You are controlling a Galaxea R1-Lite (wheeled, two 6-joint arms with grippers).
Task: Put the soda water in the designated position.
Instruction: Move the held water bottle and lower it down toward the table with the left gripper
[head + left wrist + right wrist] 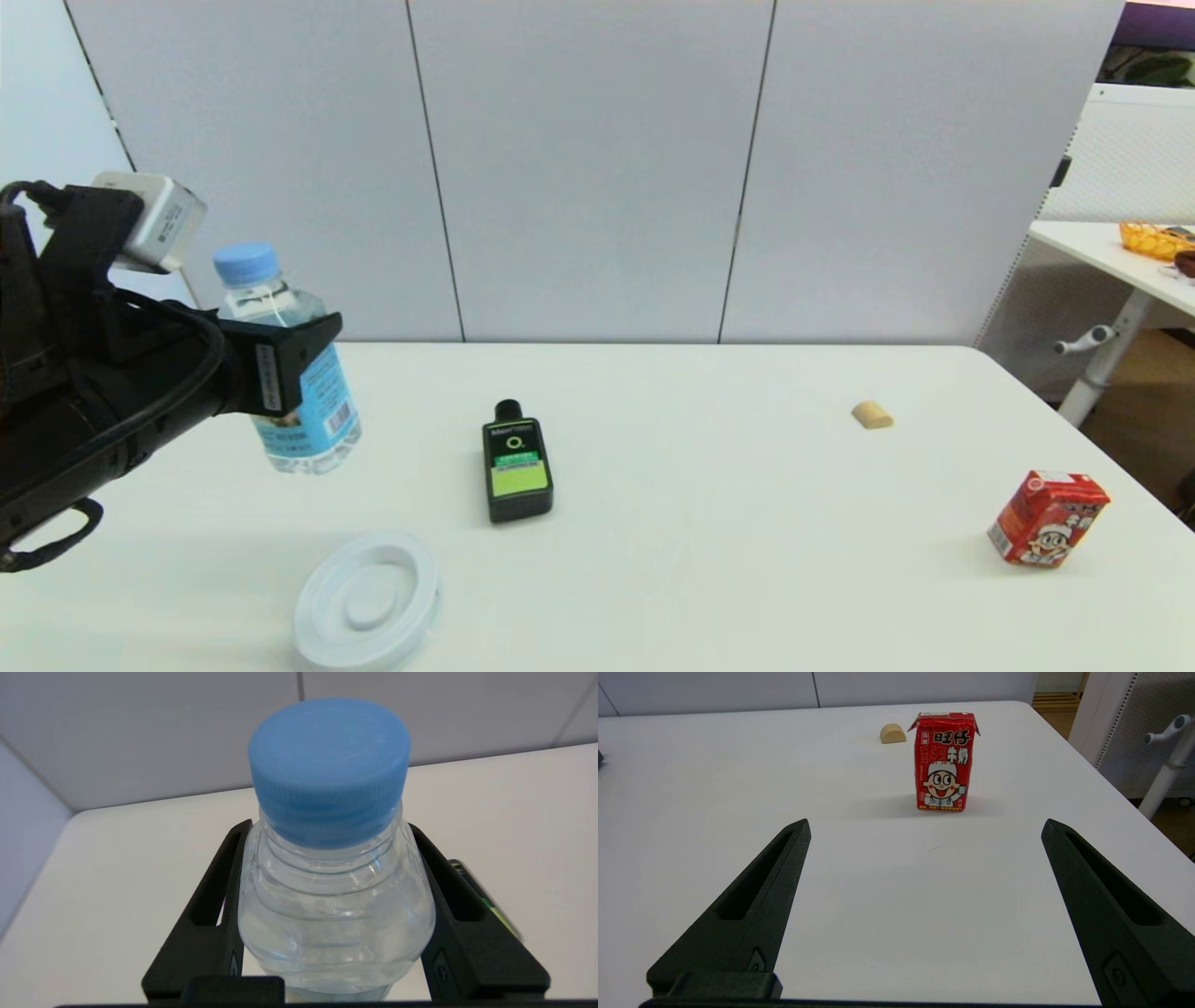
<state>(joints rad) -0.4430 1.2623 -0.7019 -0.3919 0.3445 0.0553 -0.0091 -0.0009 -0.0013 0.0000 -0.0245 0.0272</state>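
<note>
While clamped on both sides, soda water (297,392) upright between closed left fingers (210,905), clear of table (709,560).

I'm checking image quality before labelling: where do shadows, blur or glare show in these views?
Head view: soft shadow under the white disc, and the table edges bow. Left wrist view: the soda water, clamped in the left gripper, has a slightly soft cap. Right wrist view: faint shadow beside the sharp red carton; no strong glare.

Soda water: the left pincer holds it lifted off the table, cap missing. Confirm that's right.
Not quite. The left pincer does hold the soda water above the table, but its light blue cap is on, as the left wrist view shows plainly.
</note>
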